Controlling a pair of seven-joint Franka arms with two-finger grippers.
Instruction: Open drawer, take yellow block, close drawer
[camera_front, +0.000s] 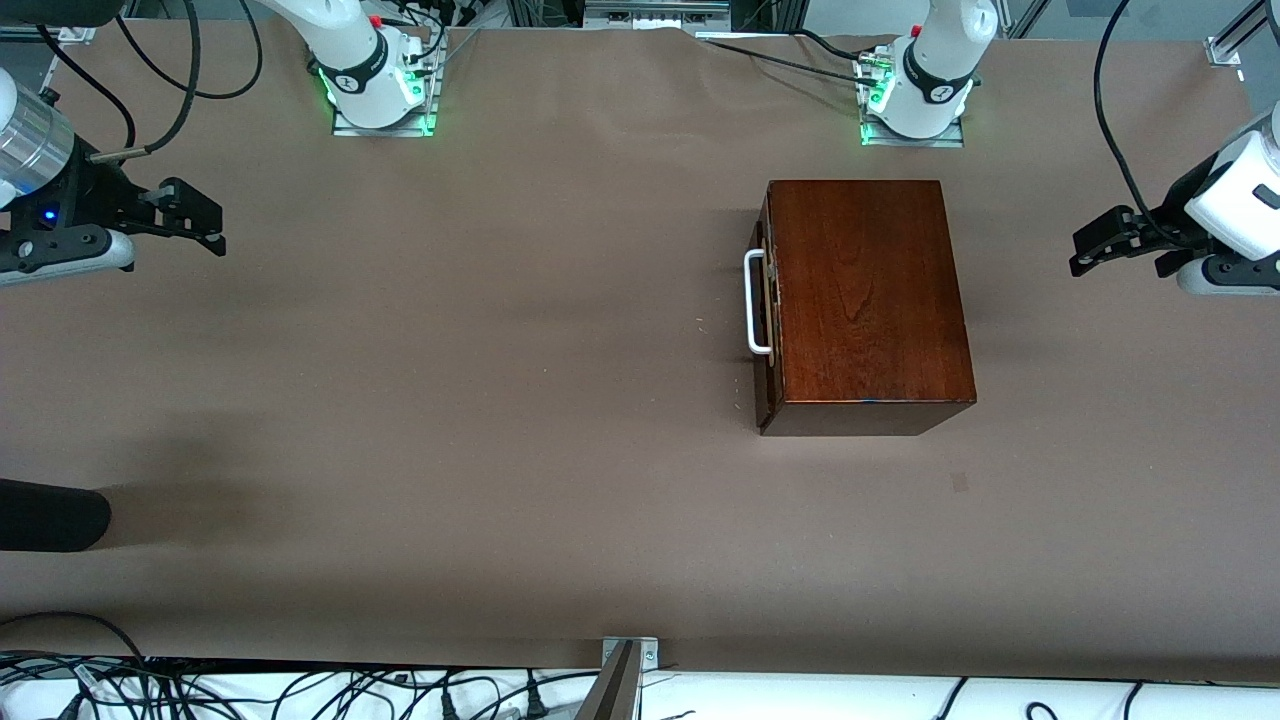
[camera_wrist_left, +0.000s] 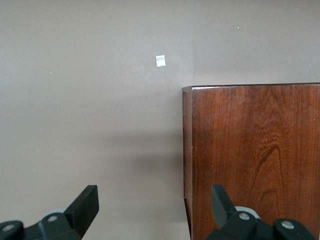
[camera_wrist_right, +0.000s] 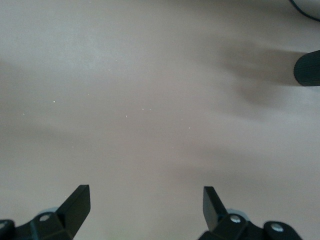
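Drawer (camera_front: 764, 310) shut, left hand (camera_wrist_left: 155, 205) and right hand (camera_wrist_right: 146, 205) spread wide, seemingly empty, both waiting

right claw (camera_wrist_right: 145, 207): fingers spread, empty | below: bare brown table (camera_wrist_right: 150, 100)

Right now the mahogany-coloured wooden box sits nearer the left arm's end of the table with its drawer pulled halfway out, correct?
Not quite. The drawer is shut, its white U-shaped bar handle close against the mahogany-coloured wooden box, as the front view shows. The box does sit nearer the left arm's end.
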